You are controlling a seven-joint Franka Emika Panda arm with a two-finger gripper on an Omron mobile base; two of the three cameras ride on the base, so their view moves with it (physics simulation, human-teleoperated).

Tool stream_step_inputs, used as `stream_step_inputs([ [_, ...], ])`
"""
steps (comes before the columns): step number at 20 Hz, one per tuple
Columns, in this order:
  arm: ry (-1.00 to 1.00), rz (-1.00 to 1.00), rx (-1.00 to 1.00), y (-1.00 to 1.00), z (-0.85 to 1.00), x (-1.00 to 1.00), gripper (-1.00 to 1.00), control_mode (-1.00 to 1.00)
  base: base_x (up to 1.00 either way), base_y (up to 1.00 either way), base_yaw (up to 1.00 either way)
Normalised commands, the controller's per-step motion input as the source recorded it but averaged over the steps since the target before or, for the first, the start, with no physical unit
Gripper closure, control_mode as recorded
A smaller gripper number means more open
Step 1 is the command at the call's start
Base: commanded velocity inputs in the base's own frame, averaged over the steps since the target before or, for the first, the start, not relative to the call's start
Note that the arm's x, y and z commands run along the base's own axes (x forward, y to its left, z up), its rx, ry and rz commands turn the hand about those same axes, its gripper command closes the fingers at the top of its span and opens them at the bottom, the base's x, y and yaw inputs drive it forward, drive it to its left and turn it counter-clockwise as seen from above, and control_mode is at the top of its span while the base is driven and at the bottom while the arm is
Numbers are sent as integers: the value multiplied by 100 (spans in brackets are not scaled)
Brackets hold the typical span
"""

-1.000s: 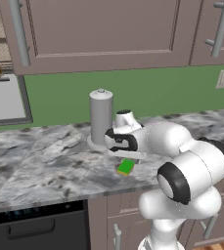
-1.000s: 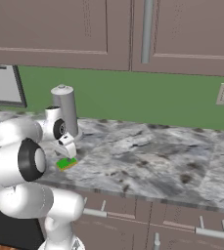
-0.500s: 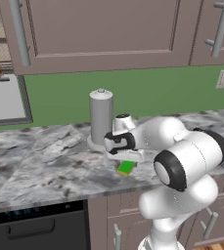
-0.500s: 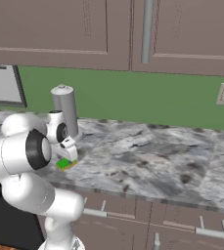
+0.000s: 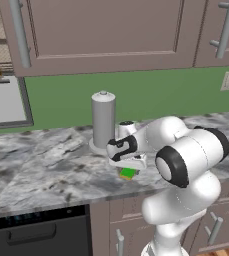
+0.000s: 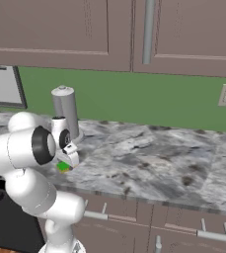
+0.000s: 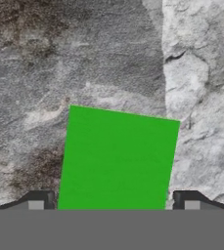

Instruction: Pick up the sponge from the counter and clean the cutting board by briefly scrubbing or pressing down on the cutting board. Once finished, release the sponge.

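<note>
While the sponge point(image 7: 117, 161) lies flat on the marbled tabletop point(image 5: 41, 165), green face up, the gripper point(image 7: 114, 201) hangs right above it with its jaws spread, one dark fingertip point(image 7: 36, 201) showing past each side of the block. From the left base camera the sponge point(image 5: 128, 173) peeks out under the hand, just in front of a grey metal canister point(image 5: 103, 120).

Grey cylindrical canister point(image 5: 103, 121) upright near wall; outlet point(image 5: 228, 80) far right.
</note>
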Motion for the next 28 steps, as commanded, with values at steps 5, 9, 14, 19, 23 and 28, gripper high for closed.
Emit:
stream_step_inputs([
  [5,0,0,2,0,-30,0,-100,-100,0,0,0],
  [9,0,0,1,0,-40,0,100,-100,0,0,0],
  [14,-7,2,3,0,-52,0,100,-100,0,0,0],
  [19,-18,0,5,0,-20,-8,100,-100,0,0,0],
  [23,-3,0,1,-5,39,-16,100,-100,0,0,0],
  [28,0,0,0,-7,92,0,100,-100,0,0,0],
])
